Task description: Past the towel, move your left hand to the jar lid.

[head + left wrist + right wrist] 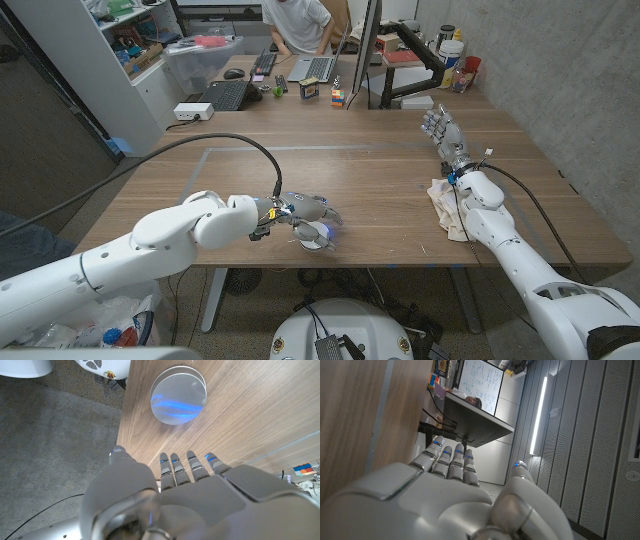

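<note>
One round, shiny silver jar lid point(178, 395)

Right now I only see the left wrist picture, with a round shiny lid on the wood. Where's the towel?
Observer: The towel lies crumpled on the right side of the table, partly under the right arm.
Operator: Is the right hand holding it?
Observer: No. The right hand reaches past the towel with its fingers apart, holding nothing.
Operator: Is anybody else there?
Observer: Yes, a person sits at a laptop behind the table.
</note>
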`<action>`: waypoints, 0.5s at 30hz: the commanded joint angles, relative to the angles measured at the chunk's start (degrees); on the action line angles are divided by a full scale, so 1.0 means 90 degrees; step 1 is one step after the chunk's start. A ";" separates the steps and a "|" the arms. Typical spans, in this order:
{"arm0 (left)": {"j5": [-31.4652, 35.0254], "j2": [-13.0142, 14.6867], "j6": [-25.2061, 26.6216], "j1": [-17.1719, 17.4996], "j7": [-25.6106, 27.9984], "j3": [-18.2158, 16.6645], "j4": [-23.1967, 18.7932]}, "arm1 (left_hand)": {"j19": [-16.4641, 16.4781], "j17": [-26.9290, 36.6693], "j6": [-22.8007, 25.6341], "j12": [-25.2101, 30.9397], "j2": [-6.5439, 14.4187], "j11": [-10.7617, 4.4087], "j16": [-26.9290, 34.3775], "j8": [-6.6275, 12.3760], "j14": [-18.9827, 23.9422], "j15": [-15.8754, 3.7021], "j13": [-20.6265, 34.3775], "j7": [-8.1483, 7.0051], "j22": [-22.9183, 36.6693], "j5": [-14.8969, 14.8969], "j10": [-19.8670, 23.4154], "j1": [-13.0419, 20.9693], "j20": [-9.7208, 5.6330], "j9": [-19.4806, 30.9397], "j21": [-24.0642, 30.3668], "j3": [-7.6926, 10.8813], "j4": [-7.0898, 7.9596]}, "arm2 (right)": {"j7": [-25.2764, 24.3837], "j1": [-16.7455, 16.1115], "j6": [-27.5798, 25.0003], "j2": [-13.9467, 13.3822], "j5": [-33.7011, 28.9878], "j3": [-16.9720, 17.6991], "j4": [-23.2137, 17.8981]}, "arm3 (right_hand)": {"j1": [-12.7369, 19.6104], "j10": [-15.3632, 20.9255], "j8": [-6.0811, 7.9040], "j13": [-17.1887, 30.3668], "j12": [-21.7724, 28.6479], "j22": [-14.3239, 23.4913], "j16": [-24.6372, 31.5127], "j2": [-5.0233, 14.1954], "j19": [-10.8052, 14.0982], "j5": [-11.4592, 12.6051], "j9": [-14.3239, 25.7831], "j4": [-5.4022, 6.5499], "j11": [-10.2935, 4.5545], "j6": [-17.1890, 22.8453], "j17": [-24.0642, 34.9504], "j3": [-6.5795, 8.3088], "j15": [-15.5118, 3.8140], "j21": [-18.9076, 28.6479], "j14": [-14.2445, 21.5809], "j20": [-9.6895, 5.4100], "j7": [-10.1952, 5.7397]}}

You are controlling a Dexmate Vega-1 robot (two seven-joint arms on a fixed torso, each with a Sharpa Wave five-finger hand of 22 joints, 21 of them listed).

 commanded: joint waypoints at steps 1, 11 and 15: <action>0.0108 -0.0018 0.0002 -0.0041 -0.0142 -0.0006 -0.0030 | 0.0046 0.0025 0.0054 0.0002 -0.0004 0.0032 0.0048 0.0033 0.0068 0.0018 0.0028 -0.0013 0.0033 0.0052 0.0055 0.0059 0.0015 0.0036 0.0058 -0.0041 0.0002 | 0.0068 0.0014 0.0076 0.0043 0.0025 0.0008 0.0122 | -0.0004 0.0040 0.0012 0.0012 0.0011 0.0032 0.0020 0.0040 0.0034 0.0036 0.0033 0.0013 0.0029 0.0045 0.0013 -0.0020 -0.0035 -0.0019 0.0049 0.0011 -0.0024; 0.0224 -0.0078 -0.0030 -0.0036 -0.0083 0.0018 0.0015 | 0.0052 0.0026 0.0059 -0.0005 -0.0003 0.0021 0.0046 0.0026 0.0096 0.0019 0.0029 -0.0010 0.0031 0.0062 0.0071 0.0065 0.0014 0.0036 0.0059 -0.0048 0.0006 | 0.0163 0.0175 0.0087 0.0074 -0.0007 -0.0042 0.0310 | -0.0003 0.0041 0.0012 0.0012 0.0009 0.0032 0.0021 0.0041 0.0032 0.0036 0.0033 0.0011 0.0023 0.0045 0.0013 -0.0023 -0.0035 -0.0022 0.0051 0.0013 -0.0028; 0.0276 -0.0073 -0.0033 -0.0014 -0.0050 0.0005 0.0009 | 0.0067 0.0027 0.0078 -0.0002 -0.0001 0.0015 0.0050 0.0029 0.0118 0.0012 0.0029 -0.0018 0.0030 0.0066 0.0094 0.0067 0.0009 0.0036 0.0064 -0.0051 0.0008 | 0.0184 0.0243 0.0077 0.0098 -0.0013 -0.0056 0.0354 | -0.0002 0.0044 0.0011 0.0013 0.0009 0.0032 0.0022 0.0041 0.0032 0.0036 0.0033 0.0010 0.0023 0.0044 0.0013 -0.0024 -0.0034 -0.0022 0.0056 0.0015 -0.0026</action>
